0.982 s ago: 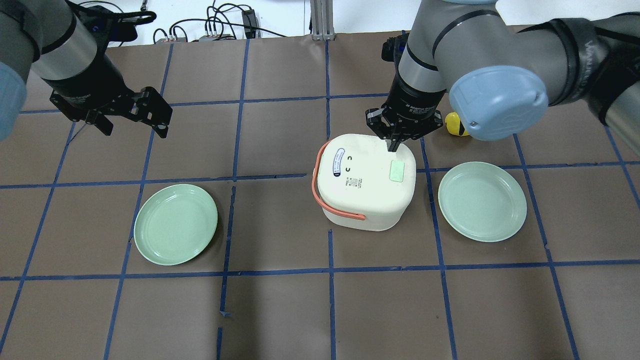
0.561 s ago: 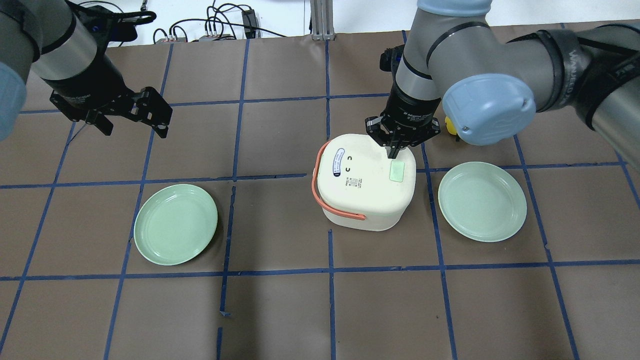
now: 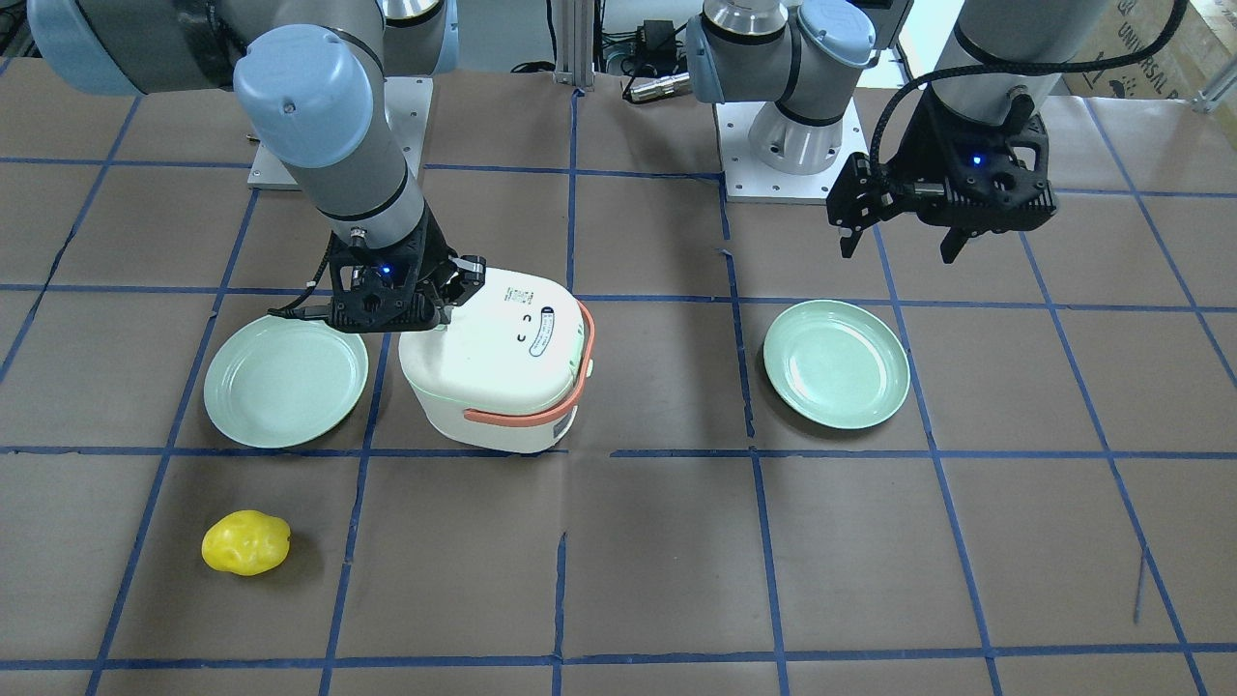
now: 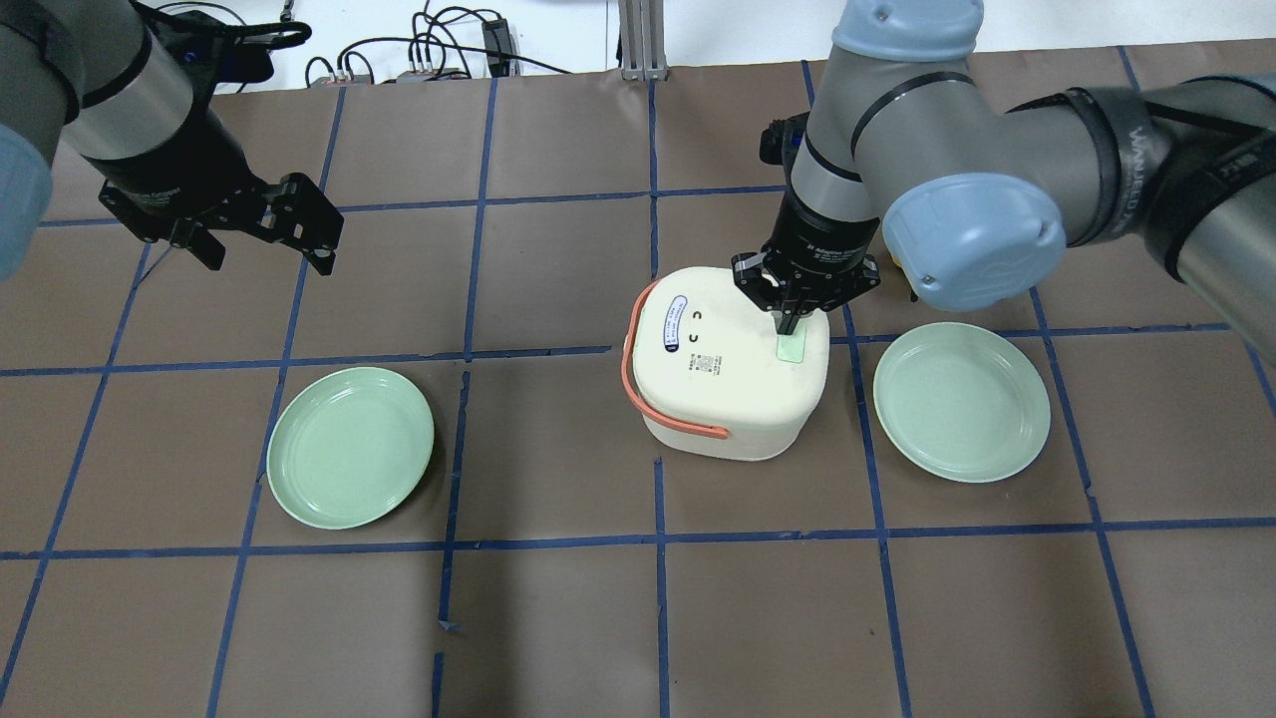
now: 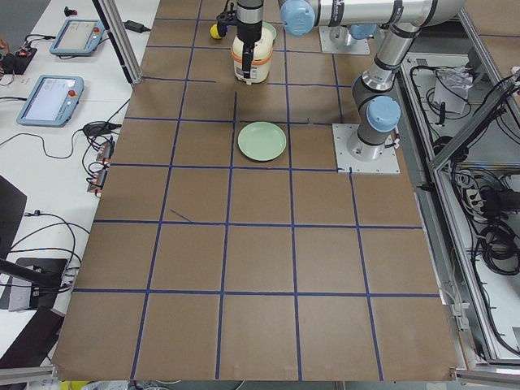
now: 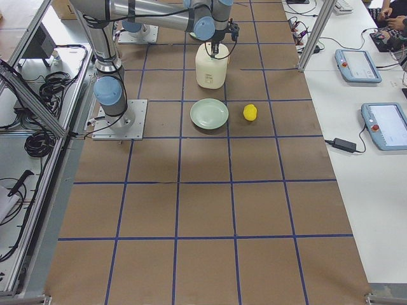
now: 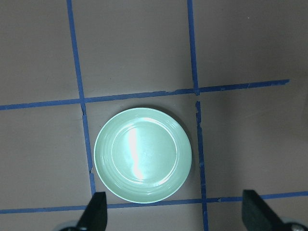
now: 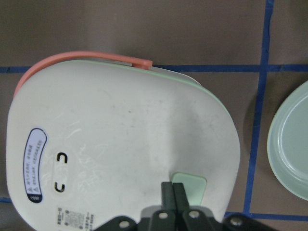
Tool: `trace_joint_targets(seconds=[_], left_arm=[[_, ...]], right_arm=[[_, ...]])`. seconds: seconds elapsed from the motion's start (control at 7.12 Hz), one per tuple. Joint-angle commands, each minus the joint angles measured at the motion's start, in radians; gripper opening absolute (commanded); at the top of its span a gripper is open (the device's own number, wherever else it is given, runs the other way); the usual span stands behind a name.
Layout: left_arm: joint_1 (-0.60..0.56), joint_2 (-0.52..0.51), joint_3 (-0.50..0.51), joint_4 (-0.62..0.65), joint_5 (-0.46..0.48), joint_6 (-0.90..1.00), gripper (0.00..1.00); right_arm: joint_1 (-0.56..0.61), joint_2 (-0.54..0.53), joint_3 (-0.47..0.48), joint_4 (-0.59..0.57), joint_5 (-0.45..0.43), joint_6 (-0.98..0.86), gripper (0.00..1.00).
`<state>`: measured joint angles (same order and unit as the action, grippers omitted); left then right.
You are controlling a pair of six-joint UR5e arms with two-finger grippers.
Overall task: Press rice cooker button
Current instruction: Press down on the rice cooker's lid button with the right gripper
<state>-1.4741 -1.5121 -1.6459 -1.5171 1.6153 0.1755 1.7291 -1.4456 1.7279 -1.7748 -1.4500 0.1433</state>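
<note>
The cream rice cooker (image 4: 718, 384) with a coral handle stands mid-table, also in the front view (image 3: 488, 372). Its pale green button (image 4: 793, 350) sits on the lid's right side. My right gripper (image 4: 788, 324) is shut, pointing straight down with its tips at the button's far edge. In the right wrist view the closed fingertips (image 8: 173, 188) overlap the button's (image 8: 195, 185) left part. I cannot tell whether the button is pressed in. My left gripper (image 4: 267, 257) is open and empty, hovering far to the left; the left wrist view shows its fingers (image 7: 97, 211) spread wide.
One green plate (image 4: 351, 447) lies below the left gripper and also shows in the left wrist view (image 7: 143, 154). A second green plate (image 4: 961, 401) lies right of the cooker. A yellow lumpy object (image 3: 245, 542) lies beyond that plate. Cables run along the far edge.
My right gripper has moved slightly down and across the lid onto the green button's edge, staying shut. The left arm has not moved.
</note>
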Motion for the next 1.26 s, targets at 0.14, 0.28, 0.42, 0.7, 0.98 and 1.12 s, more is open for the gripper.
trace_joint_targets(seconds=[0.14,0.28,0.42,0.7,0.98,1.12], left_arm=[[0.000,0.000,0.000,0.000,0.000,-0.001,1.00],[0.000,0.000,0.000,0.000,0.000,-0.001,1.00],[0.000,0.000,0.000,0.000,0.000,-0.001,1.00],[0.000,0.000,0.000,0.000,0.000,-0.001,1.00],[0.000,0.000,0.000,0.000,0.000,-0.001,1.00],[0.000,0.000,0.000,0.000,0.000,-0.001,1.00]], right_arm=[[-0.002,-0.019,0.037,-0.001,-0.003,0.001,0.14],[-0.003,-0.019,0.048,-0.006,-0.001,0.001,0.14],[-0.005,-0.016,0.048,-0.008,0.000,-0.001,0.14],[-0.006,-0.018,0.048,-0.008,0.000,-0.001,0.14],[-0.005,-0.036,0.009,0.018,-0.007,0.018,0.22],[-0.005,-0.062,-0.054,0.091,-0.035,0.019,0.36]])
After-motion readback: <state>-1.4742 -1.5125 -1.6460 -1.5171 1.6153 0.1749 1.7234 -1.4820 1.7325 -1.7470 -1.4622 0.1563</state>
